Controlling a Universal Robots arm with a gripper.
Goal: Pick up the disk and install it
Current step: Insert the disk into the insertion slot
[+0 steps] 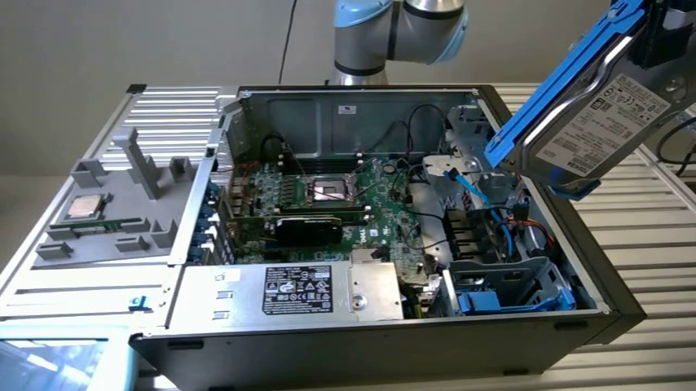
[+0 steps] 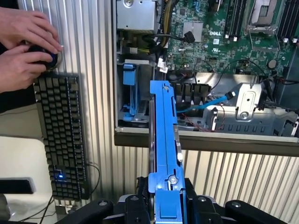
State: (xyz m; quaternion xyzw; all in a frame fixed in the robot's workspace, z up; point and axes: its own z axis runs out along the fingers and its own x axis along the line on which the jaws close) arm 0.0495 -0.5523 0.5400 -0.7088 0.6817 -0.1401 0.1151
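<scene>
Exterior view first: the arm [image 1: 400, 31] comes in from behind the open computer case [image 1: 359, 342], and the disk [image 1: 598, 114] is up in the air, well clear of everything. It hangs tilted over the case's wall on the exterior view's right, with its white label facing the camera and its blue frame [image 1: 566, 77] running along the upper edge. The claw [image 1: 666, 39] shows as a dark shape at the top corner, right against the disk. Below the disk, inside the case, sits the grey drive cage [image 1: 511, 273] with a blue piece at its foot. The motherboard [image 1: 326, 195] lies in the middle and the labelled power supply box [image 1: 293, 289] sits along the near edge. Off to the exterior view's left, the small CPU chip [image 1: 87, 208] rests on a grey tray [image 1: 120, 212], well apart from the action.

Over to the wrist view: the disk is seen edge-on here, its blue rail reaching out from the claw towards the case. The claw is clamped on it, jaws pressed to either side of the frame. Past the disk's far end is the case's edge and a bay holding a blue carrier [image 2: 130, 88]. Beside the case, on the ribbed table [image 2: 100, 116], lies a keyboard [image 2: 60, 135], and a person's hands [image 2: 25, 42] rest on a round dark controller [image 2: 46, 58].
</scene>
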